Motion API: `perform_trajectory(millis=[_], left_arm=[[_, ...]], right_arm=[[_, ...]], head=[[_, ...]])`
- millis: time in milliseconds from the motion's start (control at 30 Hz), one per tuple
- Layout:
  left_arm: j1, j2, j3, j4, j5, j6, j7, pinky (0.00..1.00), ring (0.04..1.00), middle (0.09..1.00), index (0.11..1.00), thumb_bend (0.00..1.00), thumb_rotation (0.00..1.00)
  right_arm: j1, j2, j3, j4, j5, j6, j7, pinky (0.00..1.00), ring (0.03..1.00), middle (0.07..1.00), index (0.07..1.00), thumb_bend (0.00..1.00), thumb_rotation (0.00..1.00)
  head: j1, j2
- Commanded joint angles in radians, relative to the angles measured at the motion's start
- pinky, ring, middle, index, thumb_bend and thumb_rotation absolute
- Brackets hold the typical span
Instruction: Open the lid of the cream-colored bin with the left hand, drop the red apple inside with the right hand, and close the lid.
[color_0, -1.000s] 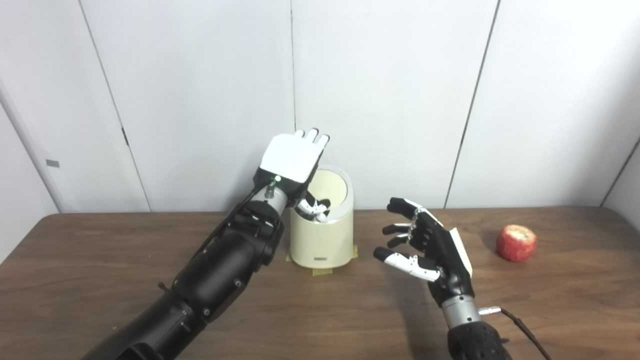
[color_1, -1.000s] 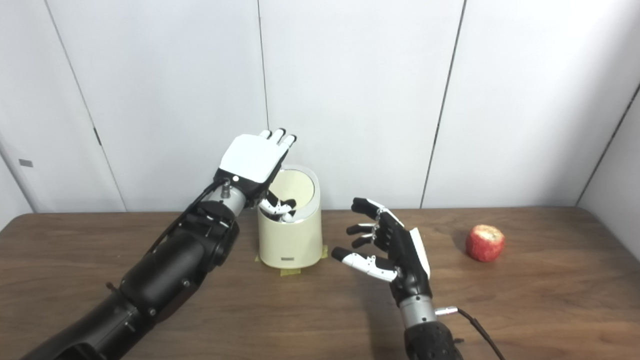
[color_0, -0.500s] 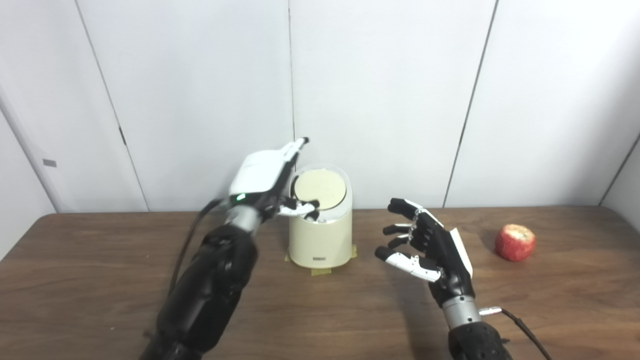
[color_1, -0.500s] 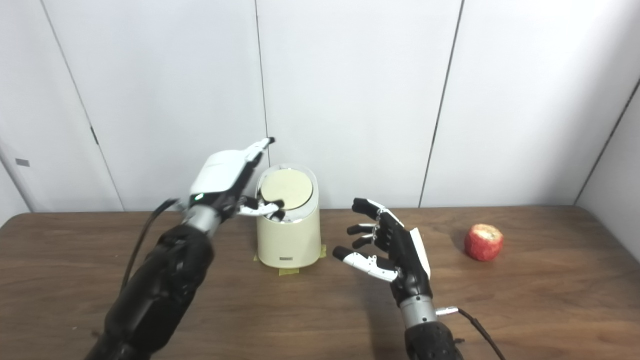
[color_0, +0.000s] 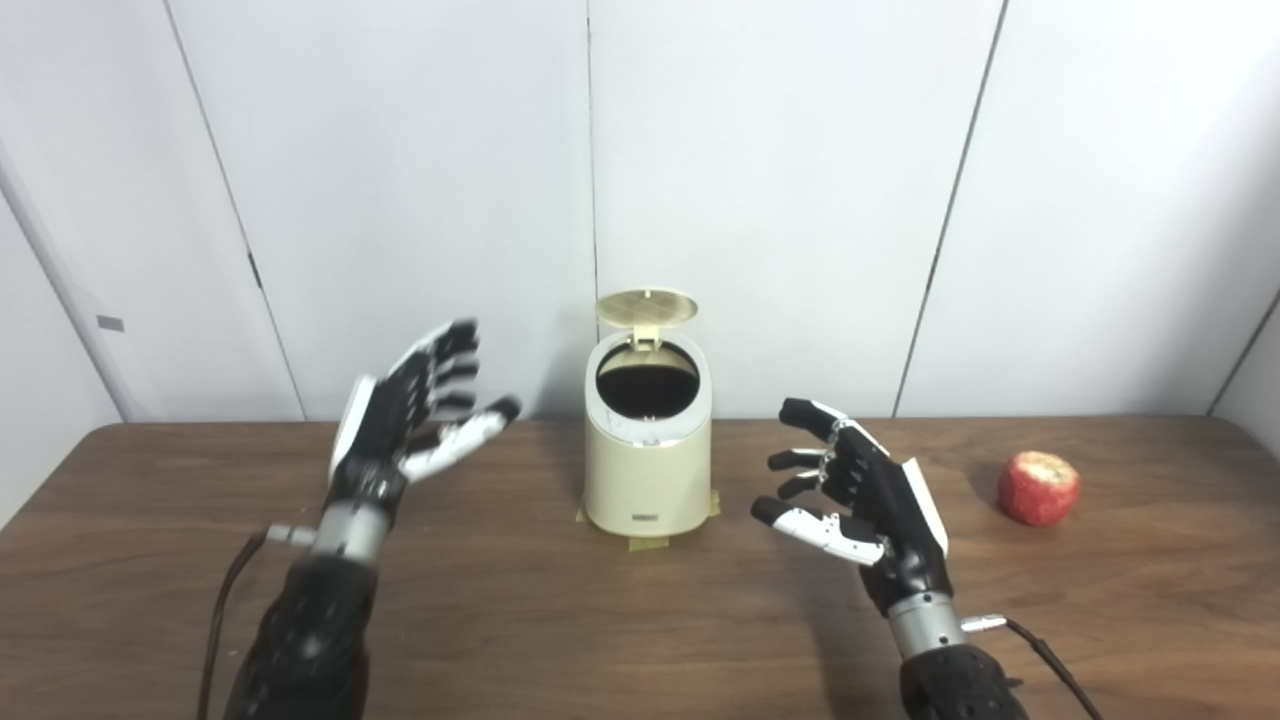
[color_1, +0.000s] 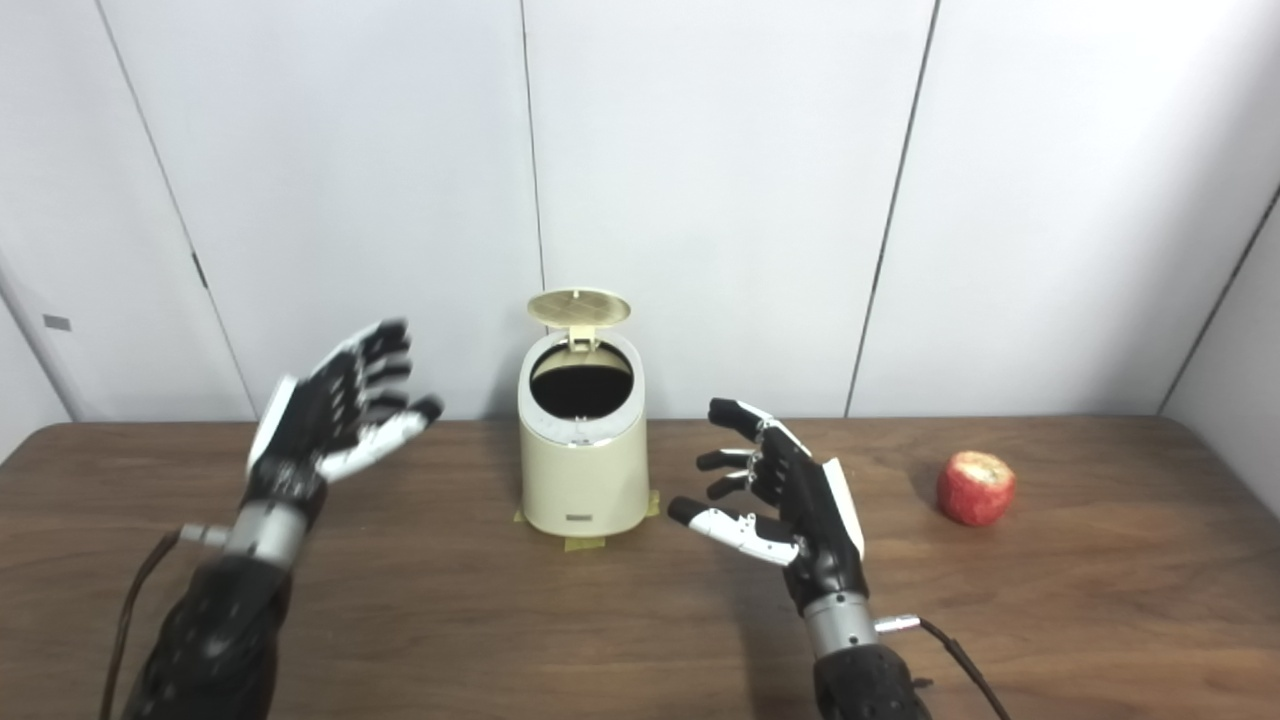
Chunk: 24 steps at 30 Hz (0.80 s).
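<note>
With the lid (color_0: 647, 307) standing up over the bin (color_0: 648, 470), the left hand (color_0: 410, 420) is hovering empty with fingers spread, and the right hand (color_0: 865, 505), also spread and empty, is likely facing a reach right toward the apple (color_0: 1038, 487) lying on the table (color_0: 500, 620).

Lid (color_0: 647, 306) now upright, left hand (color_0: 405, 420) away from bin (color_0: 648, 465).

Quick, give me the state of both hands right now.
Left hand: open, holding nothing, raised left of the bin.
Right hand: open, holding nothing; the apple lies apart on the table.
</note>
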Motion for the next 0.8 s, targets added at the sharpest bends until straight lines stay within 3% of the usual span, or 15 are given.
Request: perform_trajectory(millis=[0, 200, 433, 533, 700, 767], left_arm=[[-0.001, 0.024, 0.006, -0.047, -0.032, -0.064, -0.013, 0.7, 0.788, 0.841, 0.862, 0.79, 0.29], [0.127, 0.041, 0.004, -0.097, -0.089, -0.127, -0.05, 0.65, 0.756, 0.814, 0.848, 0.79, 0.27], [0.186, 0.051, -0.005, -0.131, -0.099, -0.135, -0.077, 0.66, 0.773, 0.823, 0.849, 0.79, 0.24], [0.186, 0.06, -0.011, -0.118, -0.067, -0.137, -0.066, 0.69, 0.78, 0.823, 0.843, 0.79, 0.24], [0.179, 0.078, -0.011, -0.083, -0.076, -0.176, -0.074, 0.7, 0.799, 0.83, 0.855, 0.75, 0.17], [0.179, 0.087, -0.01, -0.076, -0.076, -0.184, -0.077, 0.71, 0.809, 0.832, 0.86, 0.73, 0.16]], right_arm=[[-0.039, -0.007, -0.005, -0.033, 0.003, -0.028, 0.002, 0.47, 0.612, 0.8, 0.763, 0.75, 0.27], [-0.033, -0.034, -0.022, -0.043, 0.017, -0.038, 0.008, 0.48, 0.612, 0.789, 0.767, 0.77, 0.26], [-0.044, -0.178, -0.065, -0.026, 0.013, -0.051, 0.054, 0.55, 0.65, 0.775, 0.788, 0.82, 0.29], [-0.045, -0.248, -0.079, -0.08, -0.065, 0.011, 0.04, 0.56, 0.657, 0.763, 0.777, 0.84, 0.32], [-0.047, -0.323, -0.113, -0.207, -0.177, 0.177, 0.02, 0.58, 0.69, 0.773, 0.785, 0.79, 0.14], [-0.051, -0.353, -0.122, -0.211, -0.228, 0.199, 0.005, 0.59, 0.703, 0.778, 0.786, 0.81, 0.17]], head=[[-0.002, 0.001], [0.006, 0.005], [-0.056, -0.001], [-0.117, -0.011], [-0.197, -0.028], [-0.232, -0.038]])
